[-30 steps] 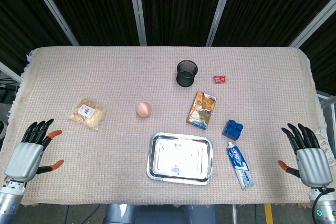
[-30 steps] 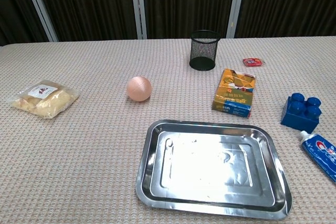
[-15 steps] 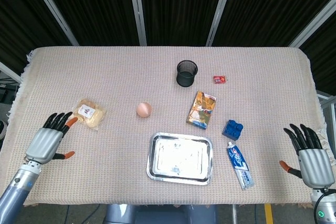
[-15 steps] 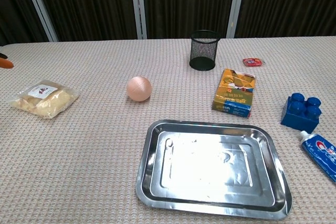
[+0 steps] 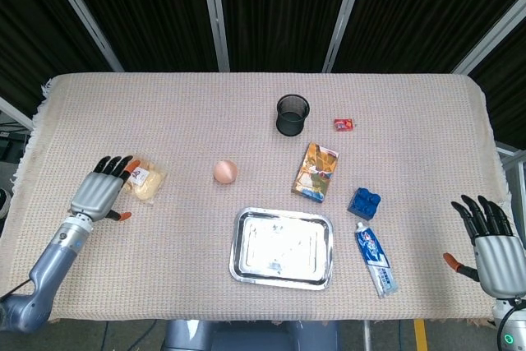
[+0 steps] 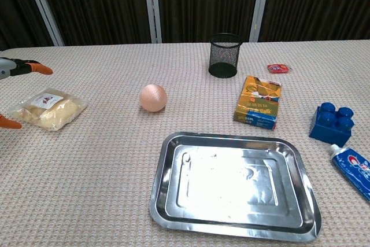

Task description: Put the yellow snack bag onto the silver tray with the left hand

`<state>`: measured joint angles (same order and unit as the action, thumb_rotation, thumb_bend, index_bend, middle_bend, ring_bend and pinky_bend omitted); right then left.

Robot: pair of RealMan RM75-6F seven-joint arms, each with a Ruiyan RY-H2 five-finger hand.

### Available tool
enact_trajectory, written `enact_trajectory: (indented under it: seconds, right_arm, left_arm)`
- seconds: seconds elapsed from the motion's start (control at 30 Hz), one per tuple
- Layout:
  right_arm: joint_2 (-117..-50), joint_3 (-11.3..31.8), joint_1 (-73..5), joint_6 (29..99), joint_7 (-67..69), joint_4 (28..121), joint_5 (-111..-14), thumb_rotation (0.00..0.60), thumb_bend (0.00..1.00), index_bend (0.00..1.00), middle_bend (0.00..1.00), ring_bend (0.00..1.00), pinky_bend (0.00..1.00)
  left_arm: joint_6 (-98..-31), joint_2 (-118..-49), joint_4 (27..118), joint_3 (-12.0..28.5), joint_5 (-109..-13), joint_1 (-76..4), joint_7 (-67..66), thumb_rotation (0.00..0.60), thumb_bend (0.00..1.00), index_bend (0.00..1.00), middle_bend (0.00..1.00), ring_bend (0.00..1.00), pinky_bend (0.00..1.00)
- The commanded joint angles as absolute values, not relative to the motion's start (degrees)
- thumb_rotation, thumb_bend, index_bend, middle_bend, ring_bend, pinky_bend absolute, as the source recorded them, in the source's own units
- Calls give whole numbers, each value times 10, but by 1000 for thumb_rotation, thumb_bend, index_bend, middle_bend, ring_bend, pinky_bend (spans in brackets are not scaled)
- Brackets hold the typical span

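Note:
The yellow snack bag (image 5: 145,181) (image 6: 49,109) lies flat on the cloth at the left, a white label on its top. My left hand (image 5: 102,190) hovers at the bag's left edge with fingers spread and nothing in it; the chest view shows its orange fingertips (image 6: 40,69) and part of the grey hand at the frame's left border. The silver tray (image 5: 282,246) (image 6: 231,227) sits bare near the front middle of the table. My right hand (image 5: 490,246) is open at the far right front, away from everything, and outside the chest view.
A pink ball (image 5: 226,172) lies between the bag and the tray. A black mesh cup (image 5: 292,115), an orange carton (image 5: 316,172), a small red item (image 5: 343,124), a blue brick (image 5: 364,202) and a toothpaste tube (image 5: 376,258) occupy the right half.
My left hand has travelled from the table's front left corner forward and rightward up to the snack bag. My right hand has drifted slightly back toward the front edge.

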<state>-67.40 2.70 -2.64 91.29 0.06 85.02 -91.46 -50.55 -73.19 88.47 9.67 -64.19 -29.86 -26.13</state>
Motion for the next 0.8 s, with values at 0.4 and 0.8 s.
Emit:
enact_trajectory:
  seconds: [0.4,0.8]
  right_arm:
    - [-672,30,-26,910,-1,850,-908,600,0,134,79,0,95]
    - [-672,32,-28,904,-7,852,-903,600,0,134,79,0,95]
  left_arm:
    - [-443,-800,782,102,-513,-376,-325,552,91,60,0,0,0]
    - [-412,-847,708,95,-442,-414,-330,596,296,195,0,0,123]
